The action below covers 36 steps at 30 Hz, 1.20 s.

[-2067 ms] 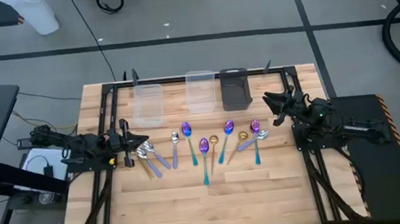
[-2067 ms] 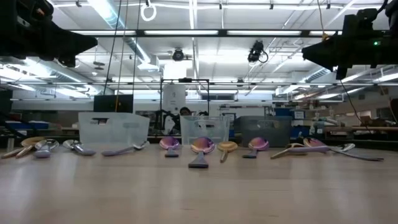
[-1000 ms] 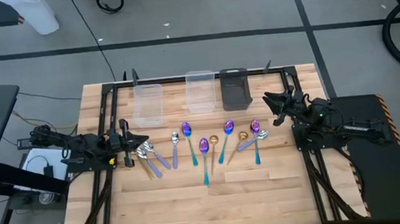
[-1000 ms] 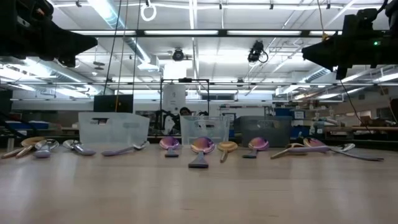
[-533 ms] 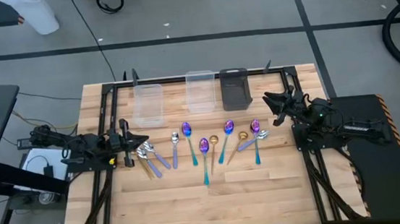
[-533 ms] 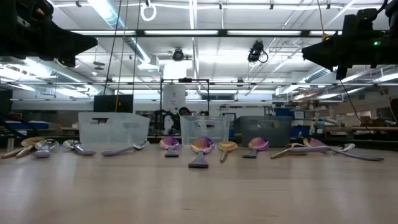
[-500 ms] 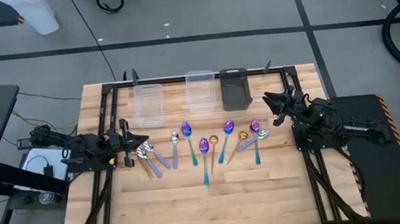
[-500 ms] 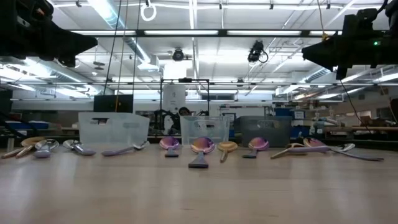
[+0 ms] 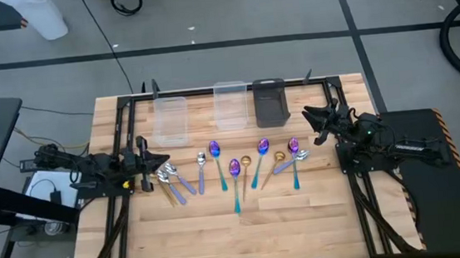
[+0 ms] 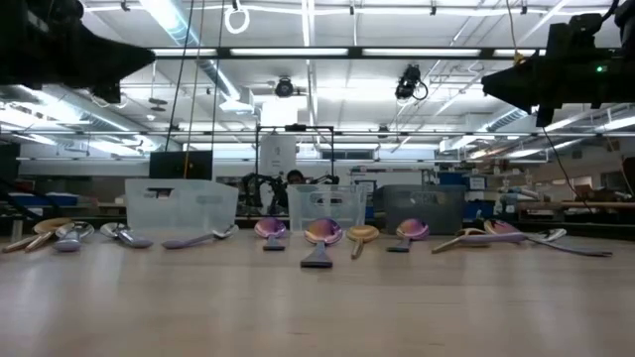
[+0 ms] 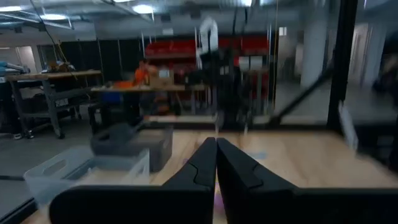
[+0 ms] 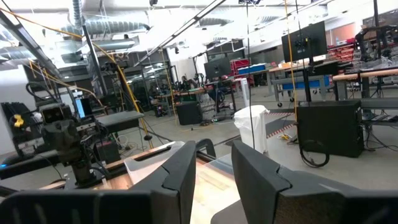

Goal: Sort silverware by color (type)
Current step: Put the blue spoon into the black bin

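The silverware lies in a loose row across the middle of the wooden table [image 9: 223,238]. It includes purple-blue spoons with teal handles [image 9: 235,172], gold spoons [image 9: 279,157] and silver spoons [image 9: 202,159]. All lie flat on the wood, and no gripper touches them. My left gripper [image 9: 166,163] hovers shut at the row's left end, above the leftmost spoons [image 9: 166,178]; its fingers meet in the left wrist view [image 11: 216,157]. My right gripper [image 9: 310,124] hangs open above the table's right side, beyond the rightmost spoons [image 9: 299,151]. A gap shows between its fingers [image 12: 214,163].
Three small bins stand in a row at the table's far edge: a clear one [image 9: 171,121], a second clear one [image 9: 230,105] and a dark one [image 9: 269,102]. Black frame rails run along the table's left [image 9: 120,155] and right sides. Bare wood lies in front of the spoons.
My left gripper has risen slightly and stays shut. The spoons and my right gripper have not moved.
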{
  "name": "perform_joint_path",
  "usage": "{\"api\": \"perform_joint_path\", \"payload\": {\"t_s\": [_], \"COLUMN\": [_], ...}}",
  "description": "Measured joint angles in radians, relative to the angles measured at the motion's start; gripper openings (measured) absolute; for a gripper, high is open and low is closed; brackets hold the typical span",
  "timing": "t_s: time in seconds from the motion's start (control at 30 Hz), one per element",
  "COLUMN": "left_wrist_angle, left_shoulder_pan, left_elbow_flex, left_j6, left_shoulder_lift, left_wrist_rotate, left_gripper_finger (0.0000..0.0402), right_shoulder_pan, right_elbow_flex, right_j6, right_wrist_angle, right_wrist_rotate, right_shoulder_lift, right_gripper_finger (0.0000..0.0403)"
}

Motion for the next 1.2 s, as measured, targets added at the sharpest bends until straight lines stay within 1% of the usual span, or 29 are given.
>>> {"api": "perform_joint_path", "payload": {"t_s": [0.1,0.23,0.43,0.57,0.7,0.93,1.07,1.2], "left_wrist_angle": [0.072,0.119,0.119,0.129,0.200,0.336,0.327,0.274], "left_shoulder_pan": [0.000,0.002,0.002,0.002,0.002,0.002,0.002,0.002], "left_elbow_flex": [0.000,0.000,0.000,0.000,0.000,0.000,0.000,0.007], "left_j6": [-0.100,-0.105,-0.097,-0.102,-0.178,-0.202,-0.229,-0.244], "left_shoulder_lift": [0.000,0.000,0.000,0.000,0.000,0.000,0.000,0.000], "left_wrist_rotate": [0.000,0.000,0.000,0.000,0.000,0.000,-0.002,-0.067], "left_gripper_finger": [0.0020,0.0020,0.0020,0.0020,0.0020,0.0020,0.0020,0.0020], "right_shoulder_pan": [0.000,0.000,0.000,0.000,0.000,0.000,0.000,0.000], "right_elbow_flex": [0.000,0.000,0.000,0.000,0.000,0.000,0.000,0.000], "right_j6": [0.000,0.000,0.010,0.088,0.151,0.337,0.341,0.359], "right_wrist_angle": [0.000,0.000,0.009,0.037,0.051,0.069,0.091,0.094], "right_wrist_rotate": [0.000,0.000,0.000,0.000,-0.009,-0.048,-0.101,-0.104], "right_shoulder_lift": [0.000,0.000,0.000,0.000,0.000,0.000,0.000,0.000], "right_gripper_finger": [0.0114,0.0114,0.0114,0.0114,0.0114,0.0114,0.0114,0.0114]}}
